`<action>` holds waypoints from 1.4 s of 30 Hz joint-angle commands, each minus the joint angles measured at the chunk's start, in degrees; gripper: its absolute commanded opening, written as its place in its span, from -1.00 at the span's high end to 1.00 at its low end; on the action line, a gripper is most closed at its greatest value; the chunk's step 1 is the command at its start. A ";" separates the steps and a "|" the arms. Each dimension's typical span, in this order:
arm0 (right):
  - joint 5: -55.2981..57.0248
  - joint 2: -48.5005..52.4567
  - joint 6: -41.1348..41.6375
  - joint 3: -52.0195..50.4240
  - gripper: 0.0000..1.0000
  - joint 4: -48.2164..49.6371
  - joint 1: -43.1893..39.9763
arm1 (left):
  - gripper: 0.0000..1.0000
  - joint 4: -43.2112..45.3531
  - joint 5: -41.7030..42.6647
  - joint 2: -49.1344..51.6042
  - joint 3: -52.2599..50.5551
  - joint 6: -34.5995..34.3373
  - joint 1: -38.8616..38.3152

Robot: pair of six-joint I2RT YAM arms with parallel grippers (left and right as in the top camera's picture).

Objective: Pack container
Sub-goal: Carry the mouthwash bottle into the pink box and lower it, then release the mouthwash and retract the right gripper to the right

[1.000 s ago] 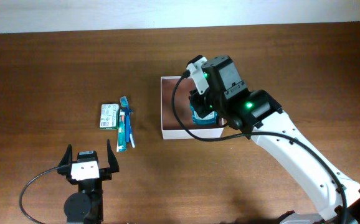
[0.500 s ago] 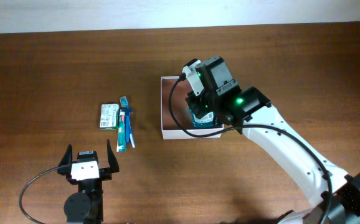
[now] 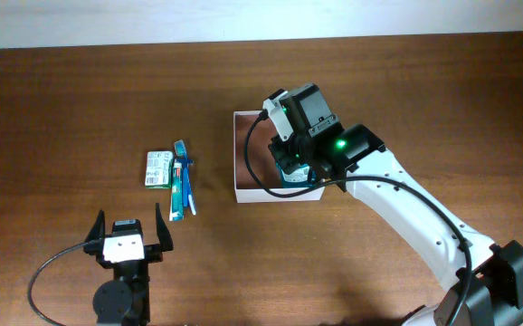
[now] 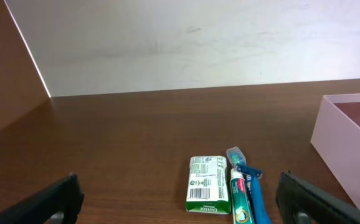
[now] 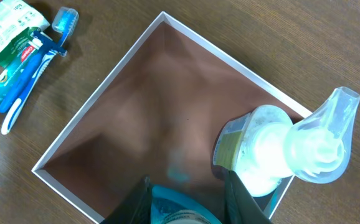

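The container (image 3: 237, 163), a square white-walled box with a reddish-brown inside, sits at mid-table. It also shows in the right wrist view (image 5: 99, 93) and the left wrist view (image 4: 348, 140). My right gripper (image 3: 293, 166) is over its near right part, shut on a teal bottle (image 5: 180, 208) held just above the box floor. A white pump bottle (image 5: 273, 152) stands in the box's corner beside it. My left gripper (image 3: 128, 237) is open and empty near the front left edge; in the left wrist view (image 4: 183, 200) its fingers frame the loose items.
A green-and-white packet (image 3: 158, 168) lies left of the container, also in the left wrist view (image 4: 207, 183). A toothpaste tube (image 4: 241, 202) and a blue toothbrush (image 3: 187, 186) lie beside it. A pale wall runs along the table's far edge.
My right gripper has come down a little over the container with the teal bottle in it. The left arm has not moved.
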 commanded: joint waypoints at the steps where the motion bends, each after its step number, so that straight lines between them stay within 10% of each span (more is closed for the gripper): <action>1: 0.79 -0.44 -0.61 0.09 0.61 0.13 0.31 | -0.99 -0.02 0.61 -0.24 -0.33 0.96 0.11; 16: 3.56 2.25 -0.59 -0.31 0.60 0.79 0.24 | -0.99 -0.02 0.61 -0.24 -0.33 0.96 0.11; 20: 3.56 2.23 -0.59 -0.31 0.00 0.98 0.24 | -0.99 -0.02 0.61 -0.24 -0.33 0.96 0.11; 25: 3.56 2.23 -0.59 -0.31 -0.25 1.01 0.24 | -0.99 -0.02 0.61 -0.24 -0.33 0.96 0.11; 42: 13.88 -15.54 10.08 6.25 -0.33 -6.25 -12.50 | -0.99 -0.02 0.61 -0.24 -0.33 0.96 0.11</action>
